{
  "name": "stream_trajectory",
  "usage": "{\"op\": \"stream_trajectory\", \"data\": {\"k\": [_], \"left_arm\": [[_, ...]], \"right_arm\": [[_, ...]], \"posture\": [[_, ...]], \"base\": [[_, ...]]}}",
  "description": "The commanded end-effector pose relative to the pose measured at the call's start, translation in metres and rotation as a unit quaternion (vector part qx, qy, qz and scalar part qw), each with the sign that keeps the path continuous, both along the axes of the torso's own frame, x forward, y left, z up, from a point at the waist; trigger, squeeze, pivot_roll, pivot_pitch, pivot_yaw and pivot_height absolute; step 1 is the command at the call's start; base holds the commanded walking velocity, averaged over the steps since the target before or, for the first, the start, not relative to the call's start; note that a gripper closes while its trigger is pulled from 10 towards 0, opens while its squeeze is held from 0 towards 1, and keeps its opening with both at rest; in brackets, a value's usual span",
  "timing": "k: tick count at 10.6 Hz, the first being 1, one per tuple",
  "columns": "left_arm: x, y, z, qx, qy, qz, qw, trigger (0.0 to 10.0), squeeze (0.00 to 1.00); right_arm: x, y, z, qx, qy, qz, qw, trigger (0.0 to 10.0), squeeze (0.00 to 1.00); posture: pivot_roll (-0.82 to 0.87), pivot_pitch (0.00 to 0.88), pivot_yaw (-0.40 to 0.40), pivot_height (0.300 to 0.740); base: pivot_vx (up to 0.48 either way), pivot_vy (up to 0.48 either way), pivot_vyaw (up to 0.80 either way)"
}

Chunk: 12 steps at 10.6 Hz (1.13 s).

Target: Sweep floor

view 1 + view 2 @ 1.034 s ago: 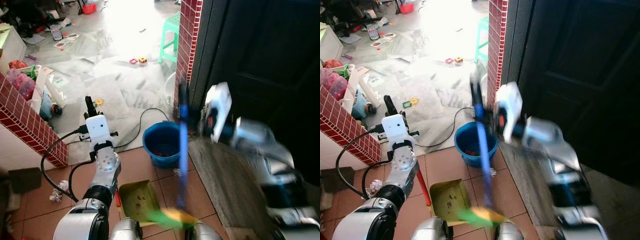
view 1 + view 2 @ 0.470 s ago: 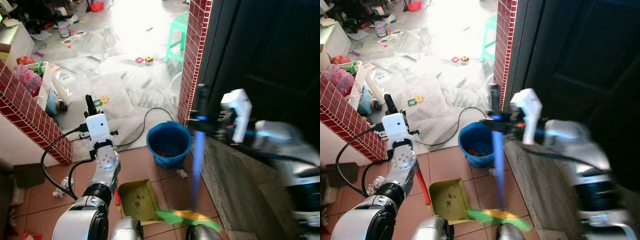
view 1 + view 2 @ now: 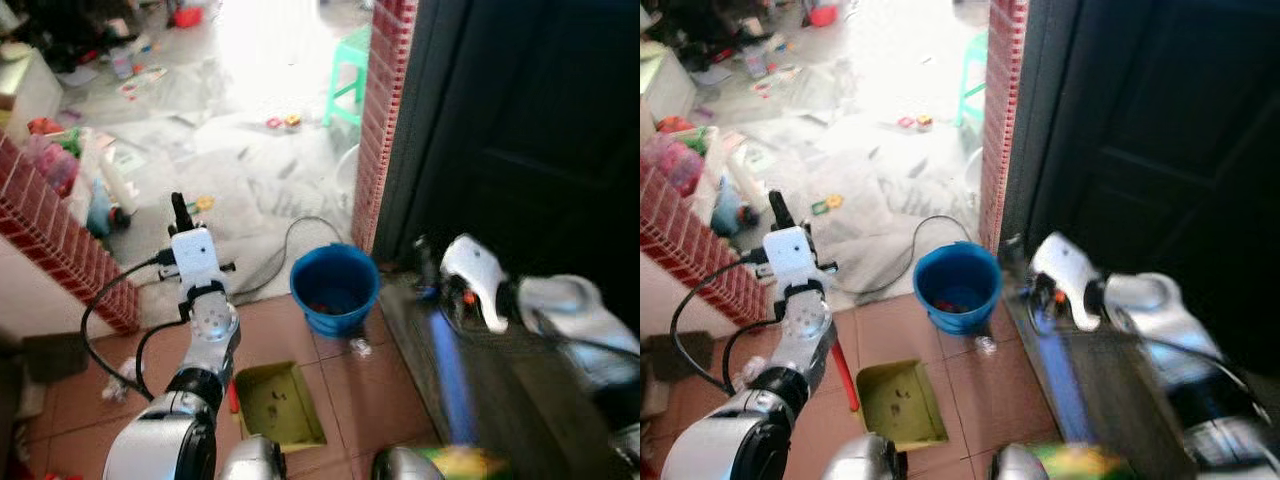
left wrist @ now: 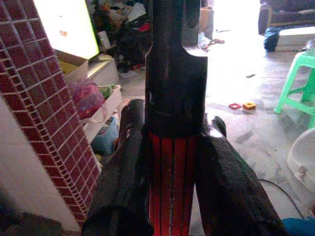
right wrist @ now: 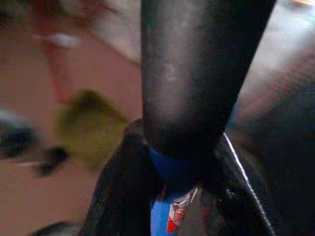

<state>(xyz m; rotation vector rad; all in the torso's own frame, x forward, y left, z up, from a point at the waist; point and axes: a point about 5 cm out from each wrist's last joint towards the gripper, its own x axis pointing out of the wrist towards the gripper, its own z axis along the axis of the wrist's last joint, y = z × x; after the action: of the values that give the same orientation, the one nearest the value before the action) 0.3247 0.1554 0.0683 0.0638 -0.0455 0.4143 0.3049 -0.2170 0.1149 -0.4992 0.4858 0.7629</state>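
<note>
My left gripper (image 3: 180,214) is shut on the dustpan handle (image 4: 172,167), which is red below and black on top. The yellow-green dustpan (image 3: 279,404) rests on the terracotta tiles below it. At the right, in front of the dark door, my right gripper (image 3: 429,280) is shut on the blue broom handle (image 3: 451,380). That handle slants down to the green and yellow broom head (image 3: 467,465) at the picture's lower edge. In the right wrist view the fingers (image 5: 123,196) clamp the blue handle (image 5: 170,216). The whole right arm is blurred.
A blue bucket (image 3: 335,290) stands beside the brick pillar (image 3: 376,120). A small scrap (image 3: 358,347) and crumpled paper (image 3: 114,376) lie on the tiles. A brick wall (image 3: 50,240) is at left, a black cable (image 3: 285,245) runs across, and a green stool (image 3: 347,85) and toys are beyond.
My right arm has swung the broom to the right, toward the dark door, and its head has slid away from the dustpan's mouth. The left arm and dustpan have stayed put.
</note>
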Motion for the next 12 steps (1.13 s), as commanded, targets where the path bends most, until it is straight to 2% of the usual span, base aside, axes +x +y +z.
{"op": "stream_trajectory", "data": {"k": [1,2,3,5,6,7,8,9,12], "left_arm": [[0.003,0.001,0.005,0.002,-0.010,-0.004,1.000,10.0,0.00],[0.003,0.001,0.005,0.002,-0.011,-0.003,1.000,10.0,0.00],[0.003,0.001,0.005,0.001,-0.011,-0.002,1.000,10.0,0.00],[0.003,0.001,0.005,0.001,-0.012,-0.001,1.000,10.0,0.00],[0.002,0.001,0.004,-0.005,-0.009,0.001,1.000,10.0,0.00],[0.002,0.002,0.004,-0.005,-0.010,0.004,1.000,10.0,0.00],[0.002,0.004,0.004,-0.008,-0.009,0.011,1.000,10.0,0.00],[0.001,0.004,0.003,-0.013,-0.009,0.013,1.000,10.0,0.00],[0.002,-0.001,0.001,-0.020,-0.002,0.005,1.000,10.0,0.00]], "right_arm": [[0.015,-0.009,0.015,-0.047,-0.070,-0.046,0.995,10.0,0.00],[0.032,-0.017,0.024,-0.045,-0.142,-0.143,0.979,10.0,0.00],[0.042,-0.020,0.032,-0.037,-0.198,-0.195,0.960,10.0,0.00],[0.053,-0.010,0.050,0.033,-0.285,-0.256,0.923,10.0,0.00],[0.056,-0.003,0.058,0.098,-0.325,-0.293,0.894,10.0,0.00],[0.057,0.002,0.060,0.145,-0.335,-0.311,0.878,10.0,0.00],[0.056,0.011,0.060,0.182,-0.339,-0.318,0.867,10.0,0.00],[0.057,0.018,0.057,0.203,-0.331,-0.320,0.864,10.0,0.00],[0.058,0.026,0.051,0.234,-0.304,-0.314,0.869,10.0,0.00]], "posture": [[-0.17,0.066,0.077,0.740],[-0.16,0.067,0.072,0.740],[-0.16,0.067,0.072,0.740],[-0.16,0.070,0.073,0.740],[-0.16,0.070,0.073,0.740],[-0.15,0.072,0.074,0.740],[-0.14,0.073,0.077,0.740],[-0.14,0.073,0.078,0.740],[-0.14,0.076,0.080,0.740]], "base": [[0.000,0.000,0.00],[0.000,0.000,0.00],[0.000,0.000,0.00],[0.000,0.000,0.00],[0.000,0.000,0.00],[0.000,0.000,0.00],[0.000,0.000,0.00],[0.000,0.000,0.00],[0.000,0.000,0.00]]}}
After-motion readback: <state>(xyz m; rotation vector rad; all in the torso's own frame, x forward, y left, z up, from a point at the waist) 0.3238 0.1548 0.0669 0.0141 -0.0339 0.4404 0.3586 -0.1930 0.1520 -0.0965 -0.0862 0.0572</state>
